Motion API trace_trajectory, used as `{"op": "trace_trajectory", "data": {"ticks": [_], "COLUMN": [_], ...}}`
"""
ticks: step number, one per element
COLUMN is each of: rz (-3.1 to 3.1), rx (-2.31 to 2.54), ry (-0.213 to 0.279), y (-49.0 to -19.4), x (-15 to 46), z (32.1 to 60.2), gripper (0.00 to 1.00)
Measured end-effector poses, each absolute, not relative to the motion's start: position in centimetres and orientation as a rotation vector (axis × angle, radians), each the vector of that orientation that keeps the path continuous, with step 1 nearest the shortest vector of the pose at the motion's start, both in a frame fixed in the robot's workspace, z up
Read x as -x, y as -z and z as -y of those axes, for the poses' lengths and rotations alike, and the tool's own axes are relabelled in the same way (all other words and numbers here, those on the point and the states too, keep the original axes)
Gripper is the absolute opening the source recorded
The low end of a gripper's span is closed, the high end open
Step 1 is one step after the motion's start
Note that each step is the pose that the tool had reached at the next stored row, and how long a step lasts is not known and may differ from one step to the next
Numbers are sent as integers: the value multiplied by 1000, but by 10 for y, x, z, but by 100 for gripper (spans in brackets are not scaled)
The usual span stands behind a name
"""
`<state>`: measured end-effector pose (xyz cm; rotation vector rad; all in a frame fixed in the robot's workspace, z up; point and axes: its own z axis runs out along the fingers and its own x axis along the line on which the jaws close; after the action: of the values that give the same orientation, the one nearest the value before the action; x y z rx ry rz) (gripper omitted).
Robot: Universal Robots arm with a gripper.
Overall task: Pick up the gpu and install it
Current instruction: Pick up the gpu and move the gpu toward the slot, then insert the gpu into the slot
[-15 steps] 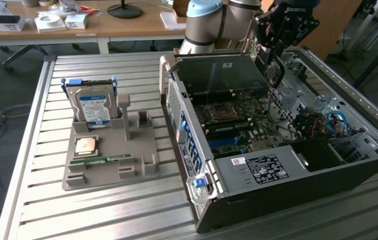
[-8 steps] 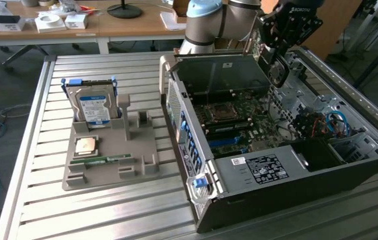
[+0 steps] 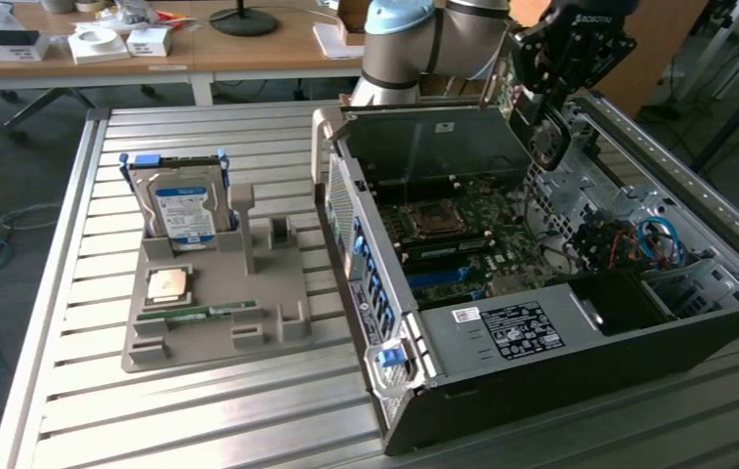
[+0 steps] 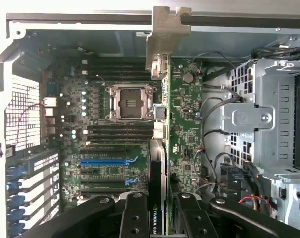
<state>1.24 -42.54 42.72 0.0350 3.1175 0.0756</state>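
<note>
Exterior view's left: one grey moulded plastic fixture tray (image 3: 220,293) sits on the slatted aluminium table (image 3: 83,391). Three parts on it:
- one silver hard drive (image 3: 185,210) with a blue label, standing upright in a blue frame
- one square, pale metal-topped processor chip (image 3: 167,283), lying flat
- one narrow green memory stick (image 3: 200,313), lying flat just in front of the chip

All three are untouched and well apart from the arm.

Middle: one black tower computer case (image 3: 579,391), side panel off, lying open side up. Inside it:
- one green motherboard (image 4: 182,124)
- one empty silver processor socket (image 4: 129,101)
- one blue expansion slot (image 4: 107,161), with black slots beside it
- one grey perforated metal drive cage (image 4: 269,124) towards the exterior view's right
- a loop of blue cables (image 3: 657,239) near the cage

Upper right: one robot arm (image 3: 403,39), grey with pale blue joint caps, carrying one black gripper (image 3: 545,98).

The jaws are closed partway onto the gpu (image 3: 548,142), a thin dark circuit card with one round fan (image 3: 549,147) on its face. One of the black fingers (image 4: 135,218) sits on each flat side of the card.

The card hangs on edge over the far right part of the open case. It is above the board and not seated in any slot.

In the wrist view it shows edge-on, over the board between the socket and the drive cage. Its pale metal bracket (image 4: 167,34) is at the end away from the fingers, and an NVIDIA sticker (image 4: 154,223) is right between them.
</note>
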Motion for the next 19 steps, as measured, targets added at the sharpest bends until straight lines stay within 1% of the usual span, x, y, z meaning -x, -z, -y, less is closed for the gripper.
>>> {"op": "trace_trajectory", "data": {"ticks": [19], "rz": [-3118], "rx": [-28], "ry": [-76], "y": [-427], "x": [-17], "z": [425], "gripper": [26]}}
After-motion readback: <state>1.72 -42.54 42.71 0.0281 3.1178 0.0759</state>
